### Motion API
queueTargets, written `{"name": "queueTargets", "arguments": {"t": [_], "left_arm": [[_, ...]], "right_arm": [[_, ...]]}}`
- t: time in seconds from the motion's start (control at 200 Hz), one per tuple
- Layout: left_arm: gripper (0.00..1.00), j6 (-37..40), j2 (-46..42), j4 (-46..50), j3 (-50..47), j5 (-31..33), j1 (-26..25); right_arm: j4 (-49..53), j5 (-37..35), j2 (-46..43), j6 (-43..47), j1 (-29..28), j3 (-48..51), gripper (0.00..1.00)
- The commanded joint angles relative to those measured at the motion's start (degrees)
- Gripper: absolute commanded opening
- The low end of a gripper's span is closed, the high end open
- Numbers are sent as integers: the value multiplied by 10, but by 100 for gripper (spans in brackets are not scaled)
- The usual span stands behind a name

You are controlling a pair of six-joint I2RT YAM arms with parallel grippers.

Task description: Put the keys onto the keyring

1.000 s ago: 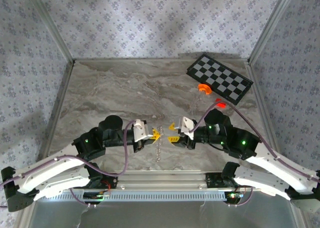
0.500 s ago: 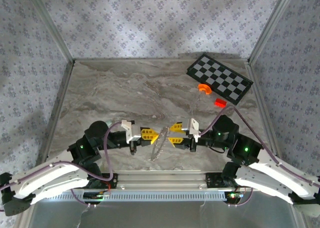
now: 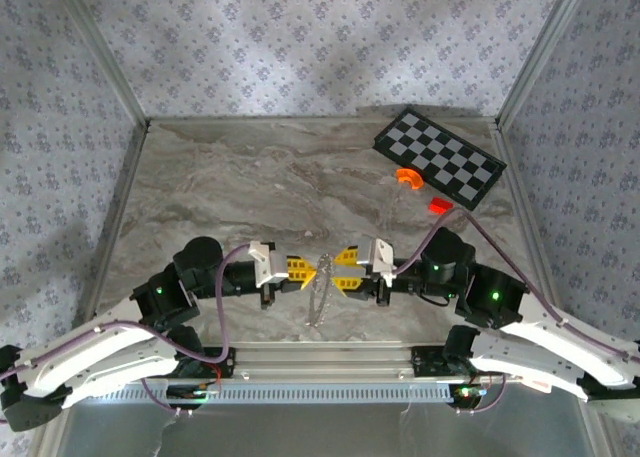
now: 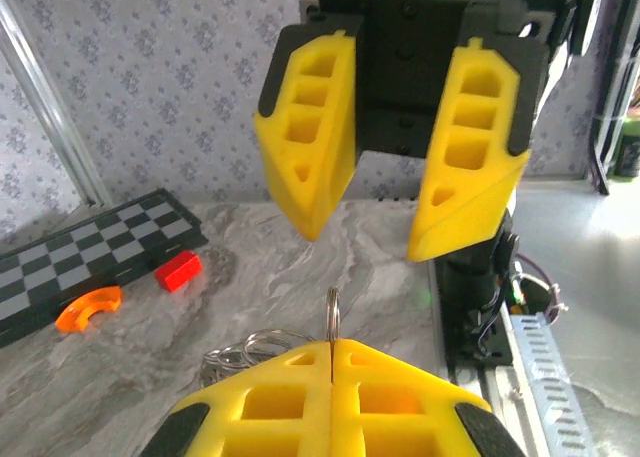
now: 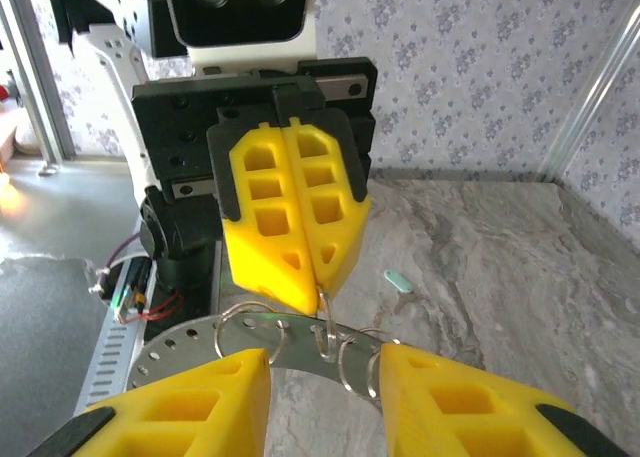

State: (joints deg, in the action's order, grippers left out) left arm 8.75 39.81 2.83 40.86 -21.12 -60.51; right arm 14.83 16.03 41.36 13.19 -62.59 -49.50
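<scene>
My left gripper (image 3: 308,270) is shut on the keyring (image 4: 331,317), a thin silvery wire ring standing edge-on out of its closed yellow tips (image 4: 331,343). From that ring hangs a curved, perforated metal strip (image 5: 300,339) carrying several more wire rings, seen from above as a silvery bunch (image 3: 318,299) above the table. My right gripper (image 3: 340,269) faces the left one, open, its yellow fingertips just short of the strip and its rings (image 5: 325,377). I cannot make out the keys in the silvery bunch.
A checkerboard (image 3: 440,159) lies at the back right with an orange curved piece (image 3: 407,178) and a red block (image 3: 439,205) beside it. A small teal tag (image 5: 398,281) lies on the marble table (image 3: 230,187). Metal frame rails edge the table.
Both grippers have levelled out and now face each other closely. The hanging bunch swung out and has settled straighter between them. The right jaws have narrowed slightly.
</scene>
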Motion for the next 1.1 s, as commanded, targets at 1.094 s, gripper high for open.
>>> {"name": "queueTargets", "arguments": {"t": [1.094], "left_arm": [[0, 83, 34, 99, 62, 62, -36]], "right_arm": [[98, -160, 86, 84, -85, -58, 30]]}}
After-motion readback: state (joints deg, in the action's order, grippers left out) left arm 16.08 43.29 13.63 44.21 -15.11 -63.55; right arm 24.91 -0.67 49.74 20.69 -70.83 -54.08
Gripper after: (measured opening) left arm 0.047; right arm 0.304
